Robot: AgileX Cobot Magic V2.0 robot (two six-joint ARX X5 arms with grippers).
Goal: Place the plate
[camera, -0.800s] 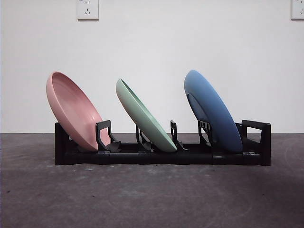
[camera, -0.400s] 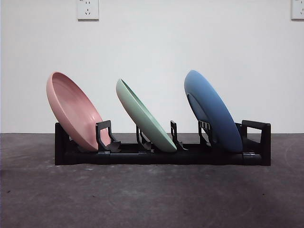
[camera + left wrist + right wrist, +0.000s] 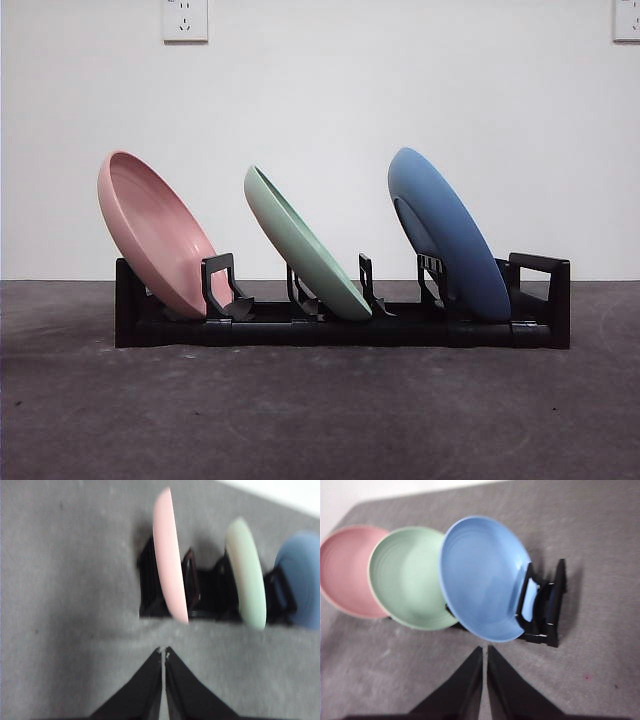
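Observation:
A black dish rack (image 3: 340,328) stands on the grey table and holds three plates, all leaning left. A pink plate (image 3: 155,235) is in the left slot, a green plate (image 3: 300,245) in the middle, a blue plate (image 3: 450,235) in the right. My left gripper (image 3: 163,652) is shut and empty, held above the table short of the pink plate (image 3: 169,555). My right gripper (image 3: 484,651) is shut and empty, above the table near the blue plate (image 3: 482,577). Neither gripper shows in the front view.
The rack's right end frame (image 3: 545,300) stands to the right of the blue plate with no plate in it. Two wall sockets (image 3: 185,18) sit high on the white wall. Bare grey table (image 3: 320,410) lies in front of the rack.

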